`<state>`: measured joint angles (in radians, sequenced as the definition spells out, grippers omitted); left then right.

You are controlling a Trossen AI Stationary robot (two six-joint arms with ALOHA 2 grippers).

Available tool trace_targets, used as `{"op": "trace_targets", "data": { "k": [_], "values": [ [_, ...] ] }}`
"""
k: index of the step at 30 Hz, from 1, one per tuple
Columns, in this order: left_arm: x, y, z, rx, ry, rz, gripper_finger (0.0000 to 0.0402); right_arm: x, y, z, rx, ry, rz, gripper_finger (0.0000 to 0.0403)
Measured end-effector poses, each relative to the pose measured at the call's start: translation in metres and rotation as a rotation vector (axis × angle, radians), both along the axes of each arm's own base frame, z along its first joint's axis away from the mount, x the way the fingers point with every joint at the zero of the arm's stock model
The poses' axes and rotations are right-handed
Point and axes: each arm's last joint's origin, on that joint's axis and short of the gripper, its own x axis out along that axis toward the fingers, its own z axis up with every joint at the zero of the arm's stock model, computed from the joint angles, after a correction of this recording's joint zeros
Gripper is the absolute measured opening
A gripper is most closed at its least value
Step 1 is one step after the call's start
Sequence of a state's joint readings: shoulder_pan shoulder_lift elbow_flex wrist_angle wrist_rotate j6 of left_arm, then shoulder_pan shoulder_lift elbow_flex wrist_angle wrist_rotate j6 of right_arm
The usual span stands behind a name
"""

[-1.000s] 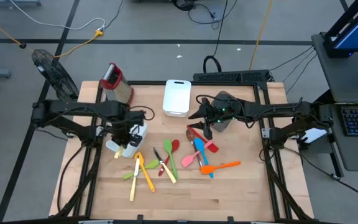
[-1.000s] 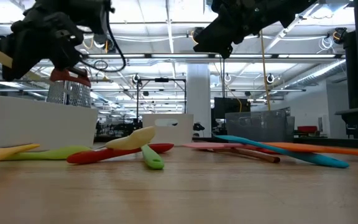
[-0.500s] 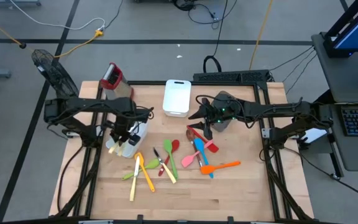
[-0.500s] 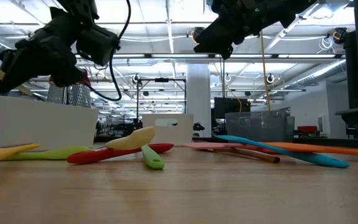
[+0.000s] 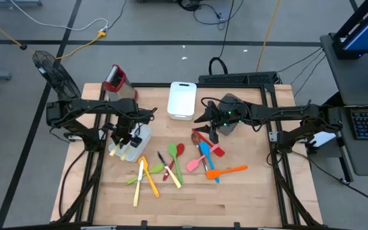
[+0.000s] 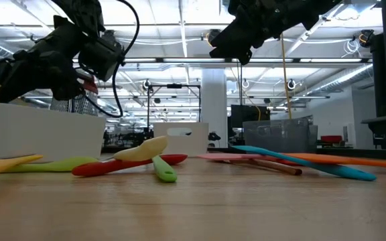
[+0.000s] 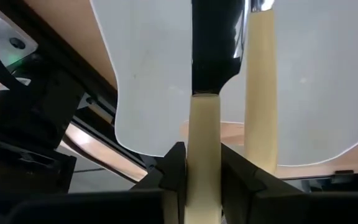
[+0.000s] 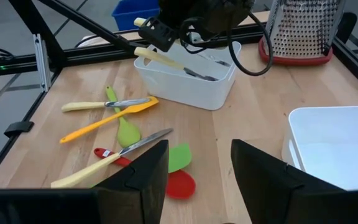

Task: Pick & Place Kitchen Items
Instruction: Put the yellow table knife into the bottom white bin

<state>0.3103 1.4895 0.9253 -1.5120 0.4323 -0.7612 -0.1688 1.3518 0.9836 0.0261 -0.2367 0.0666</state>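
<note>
**Left arm over small bin with cream-handled cutlery; right arm hovering spread**

High view: left gripper (image 5: 125, 135) sits over the small white bin (image 5: 142, 142) at the table's left side. Right gripper (image 5: 204, 130) hangs above the far end of the right-hand utensil cluster. The loose kitchen items (image 5: 171, 167) lie in two groups on the wooden table (image 5: 235, 198), between the arms and toward the front. A larger white bin (image 5: 181, 99) stands at the back centre, the steel box grater (image 5: 115, 82) at the back left.

Left wrist view shows what the overhead cannot: a pale-yellow-handled cutlery piece (image 7: 204, 155) runs between the two dark fingers (image 7: 174, 169), which sit close against the handle on both sides, pinching it. Its dark metal end points into the bin. A second cream-handled piece (image 7: 261, 93) lies just beside it, inside the bin.

Right wrist view: right gripper's fingers (image 8: 145, 175) are spread apart with nothing between them. It also shows the left gripper from the far side, holding the cream handle tilted over the bin's rim.

Low view: both arms are clear of the table surface; utensils lie flat, some overlapping.

Materials: bins are smooth, matte plastic with rounded corners. Spatulas (image 8: 107, 117) look soft and matte, with flat blades. Grater is perforated steel with a red top. Table is pale wood with visible grain.
</note>
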Motion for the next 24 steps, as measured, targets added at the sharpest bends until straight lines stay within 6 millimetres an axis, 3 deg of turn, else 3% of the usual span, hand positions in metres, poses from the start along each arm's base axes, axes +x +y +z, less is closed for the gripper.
{"op": "trace_targets", "data": {
  "k": [24],
  "values": [
    [-0.0009,0.0004,0.0002,0.019,0.007,-0.020,0.0083,0.0000,0.0000,0.0000,0.000,0.000,0.000,0.0167]
  ]
}}
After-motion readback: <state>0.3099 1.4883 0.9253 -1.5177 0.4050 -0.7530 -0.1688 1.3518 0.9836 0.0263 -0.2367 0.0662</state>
